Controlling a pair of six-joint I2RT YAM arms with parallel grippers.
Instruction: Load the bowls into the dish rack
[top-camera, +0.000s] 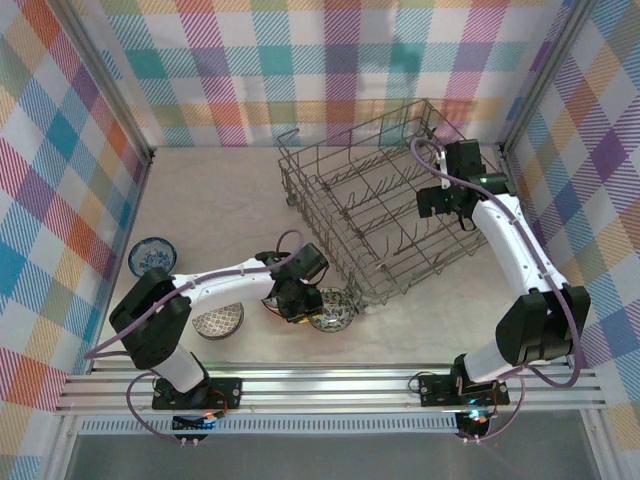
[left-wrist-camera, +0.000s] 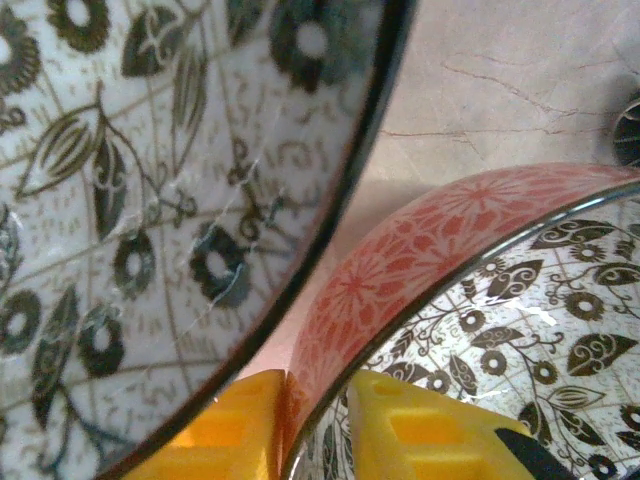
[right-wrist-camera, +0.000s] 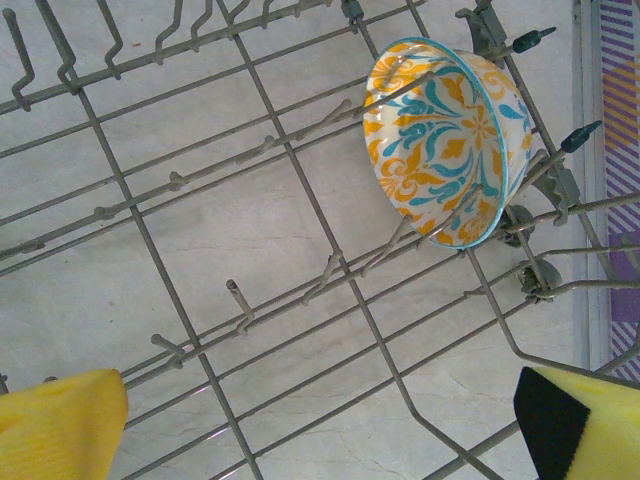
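1. 5 bowls are in sight, 4 of them on the table (top-camera: 220, 200) and 1 inside the dish rack (top-camera: 380, 200).
2. From above, the rack sits toward the right rear of the table, turned at an angle to the walls.
3. Seen from the right wrist, the orange-yellow bowl (right-wrist-camera: 445, 140) stands on its edge between the tines near one side wall of the rack, tilted, with its patterned inside facing the camera.
4. The right gripper (right-wrist-camera: 330, 430) hangs over the rack floor with its 2 yellow fingers (right-wrist-camera: 60, 425) spread as wide as they go. Nothing is held between them, and the bowl is well apart from both.
5. The left gripper (left-wrist-camera: 318, 385) is down on the table just off the near-left corner of the rack.
6. Its 2 fingers straddle the rim of the orange-red bowl (left-wrist-camera: 400, 270), 1 against the patterned red outside and 1 against the leafy inside, pinched close on the wall.
7. A 2nd dark floral bowl (left-wrist-camera: 150, 200) sits just beside that one, rim to rim or nearly so. I cannot tell whether they touch.
8. The grey mosaic bowl (top-camera: 218, 322) lies near the front edge, partly under the left arm.
9. The blue bowl (top-camera: 152, 256) rests by the left wall, well apart from the rack.
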